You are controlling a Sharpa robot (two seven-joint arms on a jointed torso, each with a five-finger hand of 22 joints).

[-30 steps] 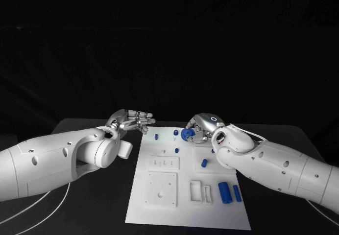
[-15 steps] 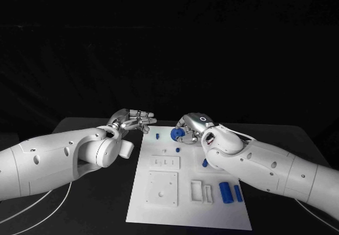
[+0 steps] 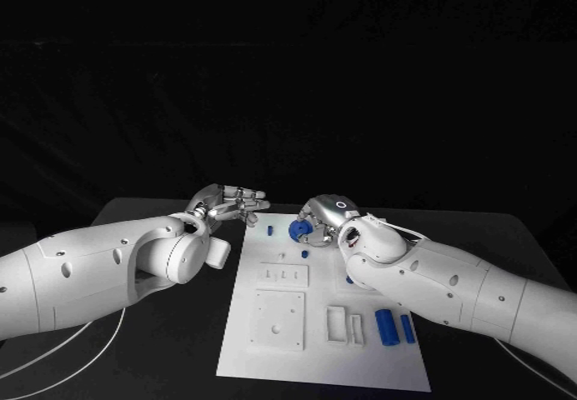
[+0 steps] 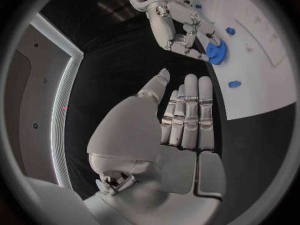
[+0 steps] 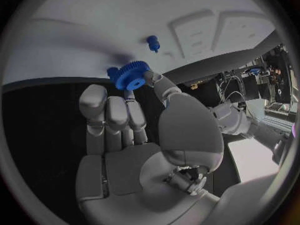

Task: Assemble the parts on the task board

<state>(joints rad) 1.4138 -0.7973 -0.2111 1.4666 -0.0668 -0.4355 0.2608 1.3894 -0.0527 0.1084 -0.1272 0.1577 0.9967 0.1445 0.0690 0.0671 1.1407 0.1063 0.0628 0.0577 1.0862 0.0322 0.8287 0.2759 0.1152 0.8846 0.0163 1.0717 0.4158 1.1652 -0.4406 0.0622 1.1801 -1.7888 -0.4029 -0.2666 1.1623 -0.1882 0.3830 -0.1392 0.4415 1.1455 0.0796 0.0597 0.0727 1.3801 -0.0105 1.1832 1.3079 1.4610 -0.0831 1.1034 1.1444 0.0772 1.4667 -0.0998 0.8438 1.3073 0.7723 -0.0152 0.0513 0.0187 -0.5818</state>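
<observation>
Blue plastic is being shown at the fingertips of the right hand [image 3: 323, 215]: a toothed blue gear [image 3: 302, 228] is being pinched between the thumb and the fingers, as is being seen most plainly in the right wrist view, where the gear [image 5: 130, 76] is being held up just over the white task board [image 5: 94, 30]. In the head view the gear is being held above the far end of the task board [image 3: 315, 358], near its left half, and whether it is touching the plate cannot be told.

A small blue peg [image 5: 152, 43] is being seen standing on the board just on the near side of the gear, apart from it. Further blue parts are being seen on the board: a short peg [image 3: 272, 227] near the far left corner, and two longer blue cylinders [image 3: 383, 326] lying side by side toward the near right, beside a pair of white rectangular frames [image 3: 345, 324].

The left hand [image 3: 226, 205] is being held off the board's far left corner, over the black table [image 3: 157, 358]. Nothing is being gripped by it; in the left wrist view its fingers [image 4: 187, 112] are being kept straight and close together, with the thumb standing slightly apart, and the right hand with the gear [image 4: 216, 51] is being seen beyond them.
</observation>
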